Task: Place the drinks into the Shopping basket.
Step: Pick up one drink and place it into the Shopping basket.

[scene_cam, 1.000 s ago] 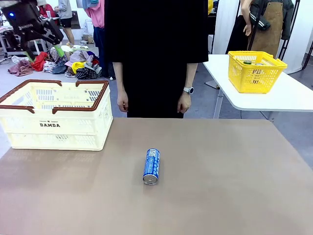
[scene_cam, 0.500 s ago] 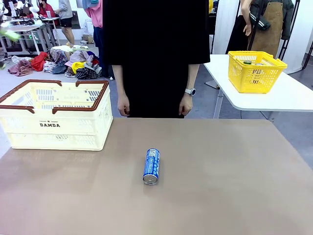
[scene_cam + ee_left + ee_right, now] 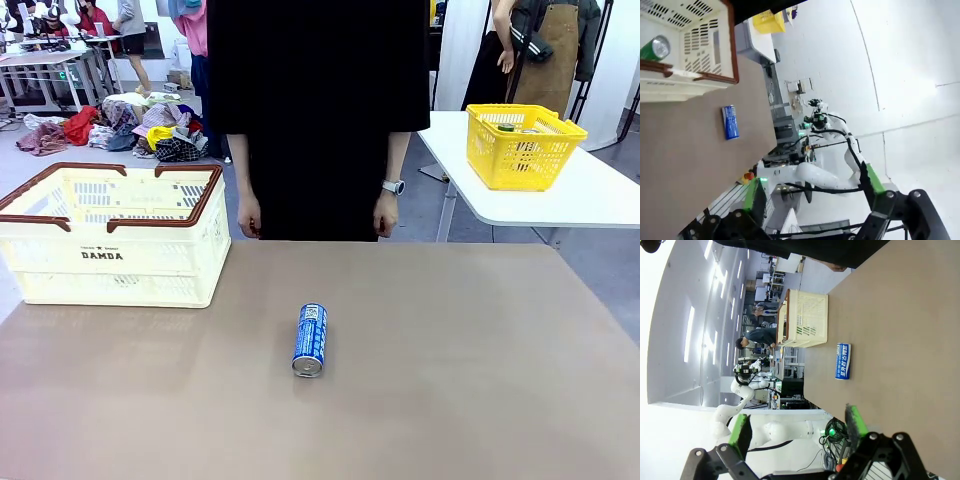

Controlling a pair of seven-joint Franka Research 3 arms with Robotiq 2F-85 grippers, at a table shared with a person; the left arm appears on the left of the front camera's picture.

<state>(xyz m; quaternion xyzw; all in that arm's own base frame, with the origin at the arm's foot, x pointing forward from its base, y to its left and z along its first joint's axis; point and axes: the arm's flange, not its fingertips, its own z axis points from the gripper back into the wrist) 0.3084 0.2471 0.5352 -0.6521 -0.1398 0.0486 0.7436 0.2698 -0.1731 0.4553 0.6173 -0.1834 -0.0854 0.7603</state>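
Lying on its side near the middle of the bench (image 3: 480, 400), the blue can (image 3: 310, 340) has one silver end toward the robot and sits well apart from the cream shopping basket (image 3: 110, 235) at the bench's left end. From the left wrist a green can (image 3: 654, 48) shows inside that basket.

The blue can is likely light, stiff if full and easily dented if empty — which of these it is cannot be told. Its smooth round wall looks slippery, and a sideways nudge would probably set it rolling. The surest hold would be across the middle of the body, one pad on each side of the curve, coming down from above.

The left jaws stand wide apart and hold nothing. The right jaws are likewise spread wide and empty, and both are well away from the can. The person (image 3: 315, 110) stands at the far edge of the bench.

From the front the basket's floor is hidden behind its slotted wall, so the count of cans inside is unclear. The green can is cut off at the picture's edge. The blue can's print is too small to read from the front, and the contents of the yellow basket (image 3: 520, 160) on the side table are hard to make out.
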